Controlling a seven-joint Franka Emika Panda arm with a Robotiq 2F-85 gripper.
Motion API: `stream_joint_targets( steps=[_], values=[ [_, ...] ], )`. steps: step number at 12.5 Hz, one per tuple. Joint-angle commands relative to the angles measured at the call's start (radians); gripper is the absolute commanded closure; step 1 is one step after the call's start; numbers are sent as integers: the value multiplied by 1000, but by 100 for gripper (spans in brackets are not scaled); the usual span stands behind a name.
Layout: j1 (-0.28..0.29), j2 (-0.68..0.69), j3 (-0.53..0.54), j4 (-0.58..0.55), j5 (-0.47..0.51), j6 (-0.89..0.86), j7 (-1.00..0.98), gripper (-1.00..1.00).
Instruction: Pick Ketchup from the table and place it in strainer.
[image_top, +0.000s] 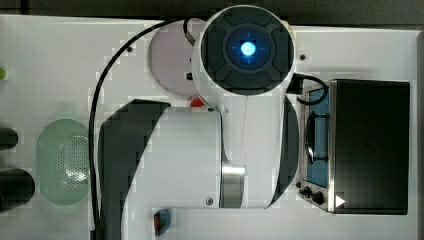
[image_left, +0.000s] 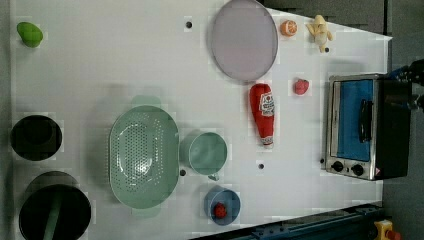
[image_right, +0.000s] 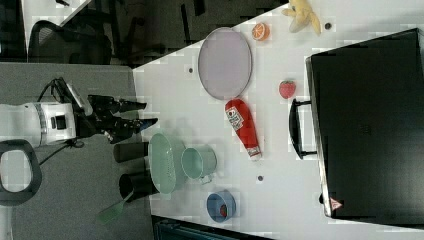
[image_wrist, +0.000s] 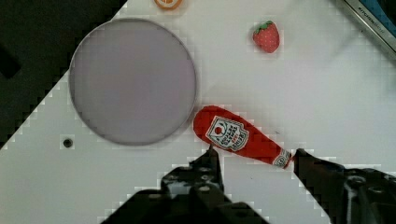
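Note:
The Ketchup (image_left: 262, 114) is a red bottle with a white label, lying on its side on the white table between the grey plate and the toaster oven, also seen in the right view (image_right: 242, 126). The strainer (image_left: 143, 156) is a pale mint-green oval basket, empty, a cup's width away from the bottle; it also appears in the top view (image_top: 62, 162) and the right view (image_right: 162, 162). My gripper (image_right: 150, 113) hangs open well above the table with nothing between its fingers. In the wrist view the Ketchup (image_wrist: 236, 136) lies just past the two dark fingertips (image_wrist: 211, 161).
A green cup (image_left: 207, 152) stands between strainer and bottle. A grey plate (image_left: 243, 39), a strawberry (image_left: 300, 86), an orange slice (image_left: 288, 28) and a banana (image_left: 320, 31) lie nearby. A toaster oven (image_left: 357, 125) stands beside the bottle. A blue bowl (image_left: 221, 206) and two black pots (image_left: 36, 137) sit elsewhere.

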Motion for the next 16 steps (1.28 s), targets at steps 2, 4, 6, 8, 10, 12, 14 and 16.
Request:
stream_joint_targets(
  steps=[2,4,6,8,10,12,14,16],
  values=[
    [-108,-199,59,-78,18,-151,-31,-80],
    [-107,-187,63,-87,18,-139,-43,-100],
    [-107,-157,72,-109,18,-109,-61,-100],
    [-105,-116,81,-135,18,-65,-90,-100],
    [-104,-67,93,-163,18,-17,-173,-100],
    [-101,-17,106,-194,18,47,-306,-100],
    [-100,23,120,-232,18,133,-457,-100],
    [-99,60,128,-278,18,228,-591,-100]
  ],
)
